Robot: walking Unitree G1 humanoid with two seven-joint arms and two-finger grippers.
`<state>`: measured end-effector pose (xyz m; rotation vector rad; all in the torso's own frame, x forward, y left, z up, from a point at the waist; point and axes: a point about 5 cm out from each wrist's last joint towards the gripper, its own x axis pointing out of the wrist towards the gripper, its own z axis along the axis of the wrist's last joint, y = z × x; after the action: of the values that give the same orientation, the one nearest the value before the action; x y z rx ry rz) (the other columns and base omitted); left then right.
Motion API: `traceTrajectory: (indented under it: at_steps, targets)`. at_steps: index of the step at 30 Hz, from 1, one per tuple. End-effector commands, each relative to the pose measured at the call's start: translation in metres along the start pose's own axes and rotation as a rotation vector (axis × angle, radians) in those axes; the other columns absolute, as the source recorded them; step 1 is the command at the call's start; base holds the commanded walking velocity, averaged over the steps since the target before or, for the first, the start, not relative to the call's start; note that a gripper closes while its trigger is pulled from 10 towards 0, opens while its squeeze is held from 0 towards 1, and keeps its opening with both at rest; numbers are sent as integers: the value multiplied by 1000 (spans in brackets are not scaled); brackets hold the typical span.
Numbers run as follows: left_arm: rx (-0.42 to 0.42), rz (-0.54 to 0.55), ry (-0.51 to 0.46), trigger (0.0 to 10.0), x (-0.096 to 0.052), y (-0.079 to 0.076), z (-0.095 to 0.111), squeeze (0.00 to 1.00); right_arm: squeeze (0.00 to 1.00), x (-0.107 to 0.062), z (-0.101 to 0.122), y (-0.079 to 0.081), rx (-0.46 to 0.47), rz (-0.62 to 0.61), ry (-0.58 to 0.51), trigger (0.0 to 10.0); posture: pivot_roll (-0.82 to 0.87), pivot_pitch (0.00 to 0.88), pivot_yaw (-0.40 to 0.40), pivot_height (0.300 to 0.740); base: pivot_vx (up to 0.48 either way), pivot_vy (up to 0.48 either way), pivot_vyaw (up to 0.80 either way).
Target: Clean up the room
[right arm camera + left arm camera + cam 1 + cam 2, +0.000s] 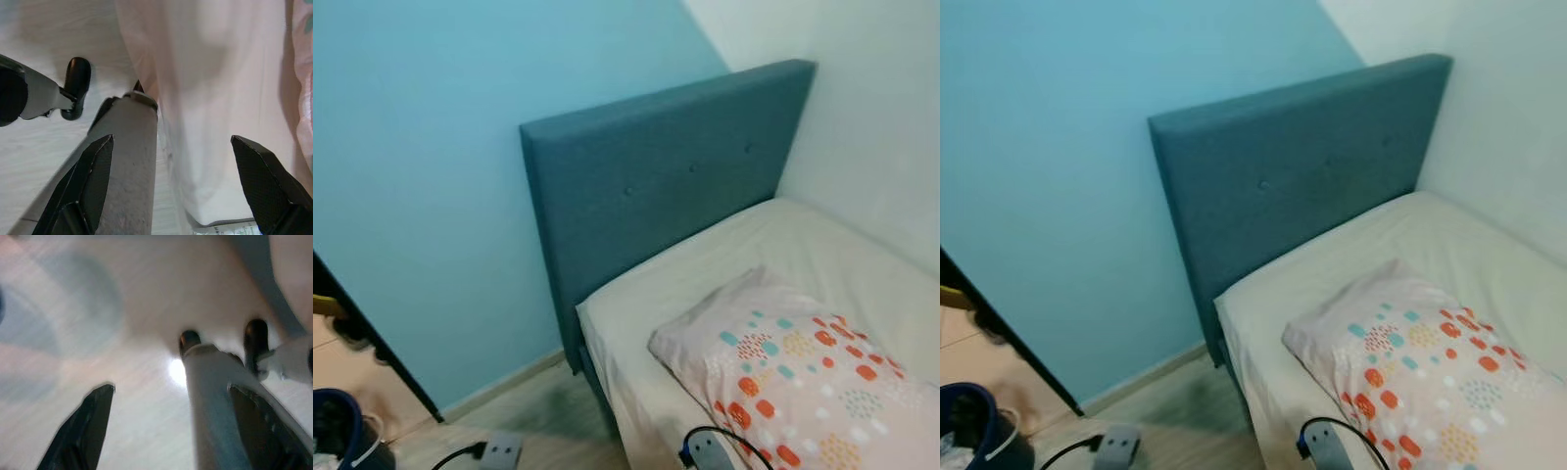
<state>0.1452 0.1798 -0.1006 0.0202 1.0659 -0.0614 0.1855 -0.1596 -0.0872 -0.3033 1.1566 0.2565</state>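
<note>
Blue plastic marks the bin at the far left of the head views, standing on pale wood-look floor beside a dark furniture edge; its contents cannot be made out. Just right of it, a silver arm end with a black cable shows low in the frame. The left gripper hangs over bare floor, its two black fingers spread wide with nothing between them; one fingertip is sharp in the wrist view, and the robot's grey leg and dark feet lie beyond and below it. That view is blurred.

Ahead of both grippers, a teal upholstered headboard with buttons stands against a light blue wall. The bed, covered by a cream sheet, runs toward the right, beside a white wall. A pillow printed with orange, teal and yellow dots lies on the sheet, near the bed's outer edge and well right of the left gripper.

The right gripper hangs close against the bed's side, fingers spread apart and empty, with the hanging sheet directly between and beyond them. The pillow's edge shows past one fingertip. A scrap of printed packaging lies on the floor under the sheet's hem, near that gripper.
</note>
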Motion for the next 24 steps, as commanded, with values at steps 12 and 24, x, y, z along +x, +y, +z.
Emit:
traceTrajectory:
  at_steps: [12, 24]
  targets:
    - [21, -12, 1, 10000, 0, -2, 0, 0, 0, 0, -11, 1, 18, -22, 40, 10000, -63, 48, -9, 740, 0, 396, -788]
    - [58, -56, -11, 10000, 0, -4, 3, 0, 0, 0, -9, 0, 30, -42, 30, 10000, -63, 43, -7, 740, 100, -124, -131]
